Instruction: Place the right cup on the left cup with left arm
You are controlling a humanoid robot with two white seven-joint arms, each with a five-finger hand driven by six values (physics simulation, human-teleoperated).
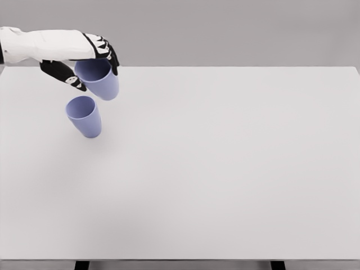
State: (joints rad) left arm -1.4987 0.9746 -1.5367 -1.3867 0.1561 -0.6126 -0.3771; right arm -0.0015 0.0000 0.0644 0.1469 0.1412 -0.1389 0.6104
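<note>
Head view is giving us the whole scene: our left hand [84,59] is reaching in from the upper left and wrapping its fingers [104,48] around a lilac cup [100,79], with the thumb showing dark below the rim on the near side. That held cup is hanging clear of the white worktop [225,169], mouth up and leaning a little. The second cup [84,116] is standing free on the worktop just below and slightly left of it in the picture, mouth open upward and nothing touching it. The two look close but apart. Our right hand is not showing anywhere.

We are judging this as the carry-and-align stage, with the stacking not yet done. To do it well, we are thinking about three things. First, bringing the held cup's base squarely over the open mouth of the standing one, since from this single angle we cannot tell how well they are lined up in depth. Second, levelling the tilt, so the base is entering straight rather than catching the rim and tipping the lower cup over. Third, lowering slowly and letting go only once the upper cup is resting, because the standing cup looks light and is sitting loose.
</note>
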